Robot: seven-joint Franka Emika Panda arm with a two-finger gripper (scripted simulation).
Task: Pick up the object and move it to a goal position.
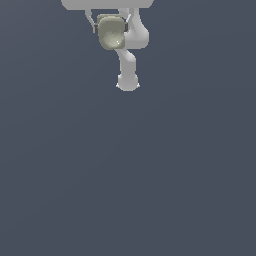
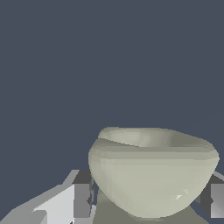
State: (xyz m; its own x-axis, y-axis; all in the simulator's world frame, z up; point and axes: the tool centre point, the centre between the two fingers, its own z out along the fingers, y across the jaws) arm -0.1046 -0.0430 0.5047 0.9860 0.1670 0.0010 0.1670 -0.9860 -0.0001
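Tool (image 1: pixel 110 26) grips object (image 1: pixel 111 34); fingertips seemingly hidden behind it.

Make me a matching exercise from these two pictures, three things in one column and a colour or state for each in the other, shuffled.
Things:
1. object
2. claw
3. robot arm

Colours or states:
A. white, jointed, seen beyond the object in the exterior view
B. pale beige-olive, slightly glossy
C. fingers on either side of the object, closed on it

Pairs: 1-B, 2-C, 3-A
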